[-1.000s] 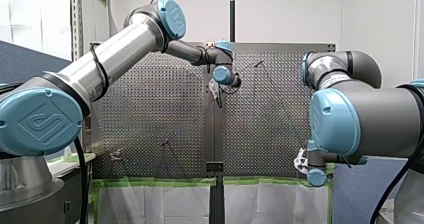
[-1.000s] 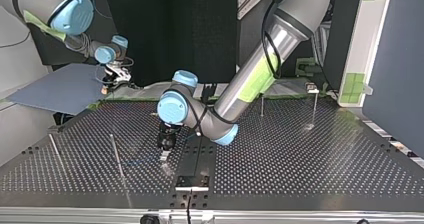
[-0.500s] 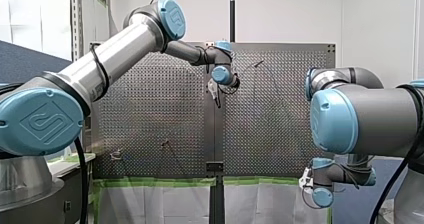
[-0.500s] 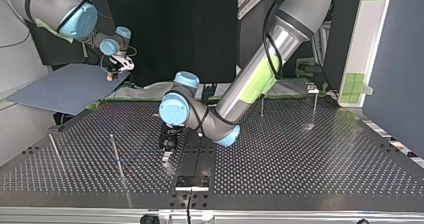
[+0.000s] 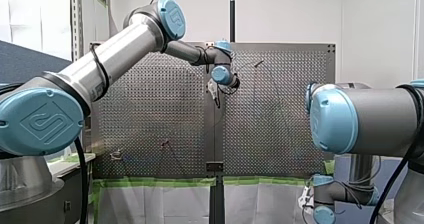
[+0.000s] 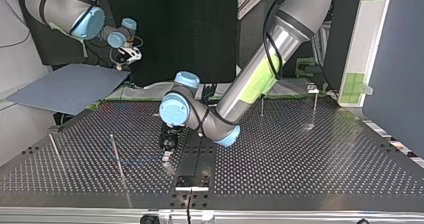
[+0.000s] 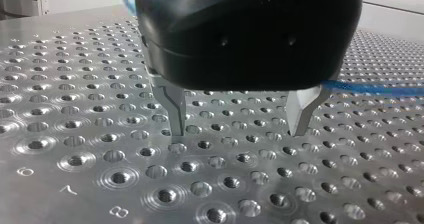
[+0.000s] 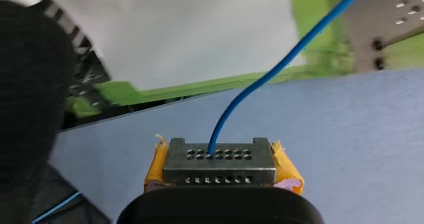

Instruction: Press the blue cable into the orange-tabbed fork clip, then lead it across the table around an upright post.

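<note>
My black left end effector [image 7: 238, 128] is spread, down at the grey holed metal desk [image 7: 75, 149]. My yellow-padded right end effector [image 8: 220, 156] pinches the thin blue cable [image 8: 260, 79] past the desk's edge. Bring it in low and tight

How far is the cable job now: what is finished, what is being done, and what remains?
Finished: nothing I can confirm; no orange-tabbed clip shows clearly. In hand: my right gripper is shut on the blue cable, held beyond the table; my left gripper stands open over the table, the cable lying beside it. Left: leading it around an upright post.
</note>
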Action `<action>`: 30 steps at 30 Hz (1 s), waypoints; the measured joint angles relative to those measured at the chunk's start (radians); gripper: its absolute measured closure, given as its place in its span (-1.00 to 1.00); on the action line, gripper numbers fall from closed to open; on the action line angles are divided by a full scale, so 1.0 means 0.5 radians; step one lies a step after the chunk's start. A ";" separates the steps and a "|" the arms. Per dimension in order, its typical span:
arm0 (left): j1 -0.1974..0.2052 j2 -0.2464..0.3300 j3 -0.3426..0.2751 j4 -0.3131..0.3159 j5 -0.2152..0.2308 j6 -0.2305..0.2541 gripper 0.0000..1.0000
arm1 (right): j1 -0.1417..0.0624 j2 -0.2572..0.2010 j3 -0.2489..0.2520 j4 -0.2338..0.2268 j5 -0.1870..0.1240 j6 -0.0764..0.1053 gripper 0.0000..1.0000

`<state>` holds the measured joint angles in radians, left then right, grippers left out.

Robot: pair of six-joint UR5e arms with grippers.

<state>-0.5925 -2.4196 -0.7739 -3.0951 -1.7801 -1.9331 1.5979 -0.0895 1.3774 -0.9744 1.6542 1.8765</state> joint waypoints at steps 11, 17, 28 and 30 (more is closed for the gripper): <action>-0.003 0.000 0.001 -0.006 0.002 0.010 -1.00 | -0.003 0.176 -0.037 0.022 -0.022 -0.001 1.00; -0.001 0.000 0.001 -0.017 0.002 0.015 -1.00 | 0.001 0.128 -0.039 0.026 -0.063 -0.036 1.00; 0.000 0.000 0.000 -0.033 0.003 0.016 -1.00 | -0.001 -0.067 0.088 -0.047 -0.075 -0.051 1.00; 0.000 0.001 0.000 -0.047 0.006 0.013 -1.00 | -0.001 -0.104 0.094 -0.053 -0.076 -0.050 1.00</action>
<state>-0.5925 -2.4193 -0.7741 -3.1184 -1.7769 -1.9267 1.5973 -0.1414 1.4243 -1.0010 1.6160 1.8513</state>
